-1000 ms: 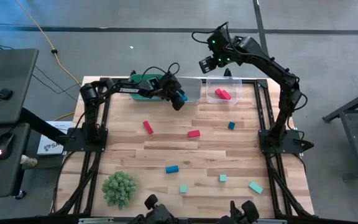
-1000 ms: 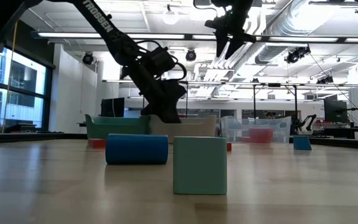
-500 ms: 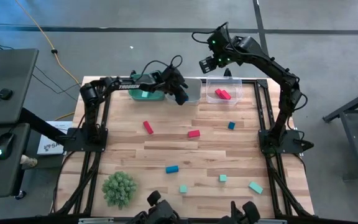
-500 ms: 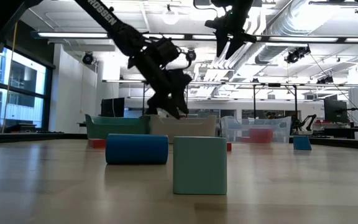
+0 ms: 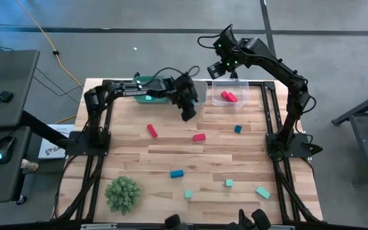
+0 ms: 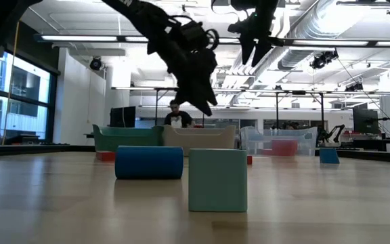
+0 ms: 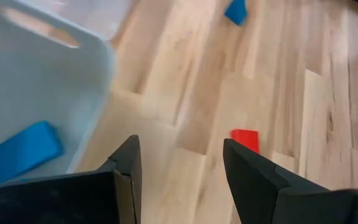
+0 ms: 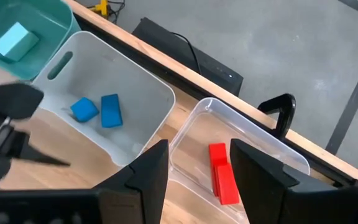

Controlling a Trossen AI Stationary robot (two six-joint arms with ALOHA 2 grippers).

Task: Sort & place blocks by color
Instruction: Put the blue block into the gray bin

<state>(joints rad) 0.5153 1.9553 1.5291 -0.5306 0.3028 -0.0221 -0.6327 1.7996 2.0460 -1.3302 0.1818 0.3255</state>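
left hand [image 5: 188, 116]: raised over the bench [image 5: 133, 150], just in front of the white bin [image 8: 143, 99]; fingers [image 7: 127, 163] parted, nothing between them
right hand [image 5: 223, 72]: high over the clear bin [image 5: 241, 102] at the back edge; fingers [image 8: 157, 167] parted, empty
bins: teal bin [image 5: 147, 96], white bin and clear bin in a row along the back edge
sorted blocks: two blue blocks [image 8: 110, 110] in the white bin; one light teal block [image 8: 16, 40] in the teal bin; red blocks [image 5: 228, 96] in the clear bin
loose blocks: red bar [image 5: 152, 130] left of centre, long axis tilted toward the back-left; red bar [image 5: 199, 137] mid-bench, long axis near left-right; small blue block [image 5: 237, 129] to the right; blue bar [image 5: 177, 173] nearer the front, long axis near left-right
front row: three light teal blocks [image 5: 188, 193], well apart
open room: bare wood between the bins and the red bars; the front-left corner holds the green plant ball [image 5: 122, 193]
beyond bench: person [image 6: 175, 115] behind the bins, in the low view
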